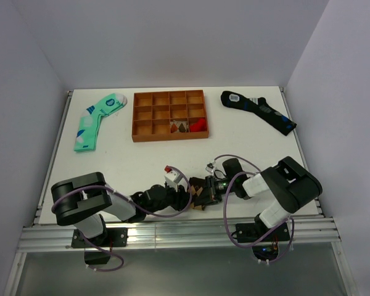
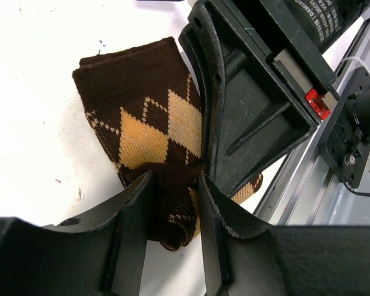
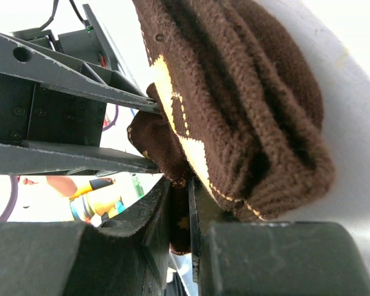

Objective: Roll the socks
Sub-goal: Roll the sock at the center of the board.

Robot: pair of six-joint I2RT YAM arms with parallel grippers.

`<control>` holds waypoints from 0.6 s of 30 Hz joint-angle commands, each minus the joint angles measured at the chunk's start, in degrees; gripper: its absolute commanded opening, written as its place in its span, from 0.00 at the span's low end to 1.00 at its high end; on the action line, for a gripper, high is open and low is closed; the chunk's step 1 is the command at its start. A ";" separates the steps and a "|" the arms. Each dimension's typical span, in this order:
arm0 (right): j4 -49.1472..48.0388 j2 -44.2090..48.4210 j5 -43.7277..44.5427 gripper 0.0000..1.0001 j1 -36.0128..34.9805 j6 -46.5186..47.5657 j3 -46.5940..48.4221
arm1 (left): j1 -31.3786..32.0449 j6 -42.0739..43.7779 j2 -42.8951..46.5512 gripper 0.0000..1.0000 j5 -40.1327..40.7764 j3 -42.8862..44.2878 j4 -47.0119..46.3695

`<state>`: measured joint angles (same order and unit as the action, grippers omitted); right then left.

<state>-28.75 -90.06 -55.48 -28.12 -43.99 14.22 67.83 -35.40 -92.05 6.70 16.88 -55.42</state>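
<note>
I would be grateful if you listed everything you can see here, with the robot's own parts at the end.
brown argyle socks: one folded bundle, dark brown with tan diamonds, near edge of the table, between the pincers
mint-green sock: one, mint with white patches, far left
dark sock: one, black-navy with blue marks, far right
compartment tray: one, orange-brown, far centre
small pieces: a few, red and brownish, in the tray's near-right compartments
table: one, white
left pincer: one, black, closing on the socks
right pincer: one, black, closed on the socks
</note>
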 commanded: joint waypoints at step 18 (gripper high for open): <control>12.20 9.54 16.09 0.39 0.70 3.73 0.11 | -1.12 -5.03 -2.26 0.00 2.44 4.30 21.73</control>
<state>-23.03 -83.85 -51.13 -27.81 -43.38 14.24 66.67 -39.29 -93.67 6.81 20.95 -50.46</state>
